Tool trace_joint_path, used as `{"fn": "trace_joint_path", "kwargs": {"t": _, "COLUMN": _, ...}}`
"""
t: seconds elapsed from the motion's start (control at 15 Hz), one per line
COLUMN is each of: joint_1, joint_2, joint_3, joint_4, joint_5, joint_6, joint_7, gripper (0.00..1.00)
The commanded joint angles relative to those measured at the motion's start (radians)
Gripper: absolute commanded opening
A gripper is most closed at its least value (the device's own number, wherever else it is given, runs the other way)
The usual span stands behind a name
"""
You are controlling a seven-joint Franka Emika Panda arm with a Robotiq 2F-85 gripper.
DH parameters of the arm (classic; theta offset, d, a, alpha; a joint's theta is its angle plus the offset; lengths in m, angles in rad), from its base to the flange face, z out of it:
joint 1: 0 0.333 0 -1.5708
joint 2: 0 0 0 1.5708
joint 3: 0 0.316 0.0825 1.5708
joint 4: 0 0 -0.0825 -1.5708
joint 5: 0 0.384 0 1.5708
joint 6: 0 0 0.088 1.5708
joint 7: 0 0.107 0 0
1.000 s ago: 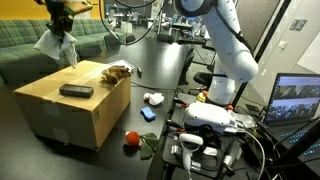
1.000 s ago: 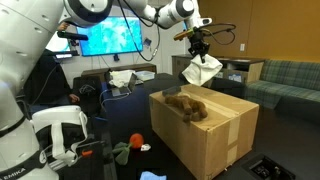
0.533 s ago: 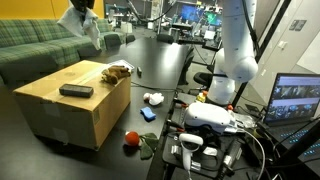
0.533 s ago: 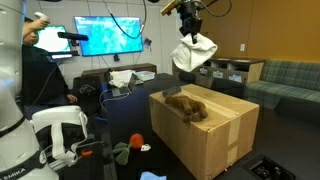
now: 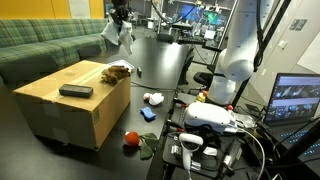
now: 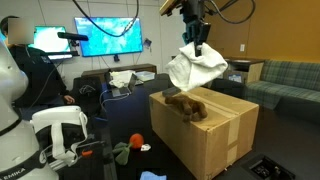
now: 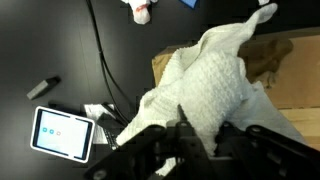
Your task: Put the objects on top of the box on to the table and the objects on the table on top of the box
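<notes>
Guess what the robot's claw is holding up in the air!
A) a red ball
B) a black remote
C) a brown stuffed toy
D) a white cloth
D: in an exterior view, the gripper is shut on the white cloth, which dangles from it in the air.

1. I work in a robotics lab, not a home: my white arm (image 5: 236,45) rises beside a black bench (image 5: 165,60) with cables trailing across it.
2. A monitor (image 5: 297,100) near my base shows a grid of small pictures (too small for me to read).
3. A big wall screen (image 6: 108,35) glows blue, with a person (image 6: 35,70) just beside it.
4. A green sofa (image 5: 40,40) and a plain cardboard box (image 5: 70,105) share the room with the research gear.
</notes>
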State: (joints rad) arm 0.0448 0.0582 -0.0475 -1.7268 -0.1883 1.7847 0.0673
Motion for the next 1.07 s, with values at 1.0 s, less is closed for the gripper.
{"fn": "trace_joint_path", "kwargs": {"t": 1.0, "joint_1": -0.103, "joint_2": -0.039, "joint_3": -0.014, "joint_4": -0.79, "joint_5": -0.055, "joint_6": 0.82, "joint_7": -0.015, "gripper": 0.04}}
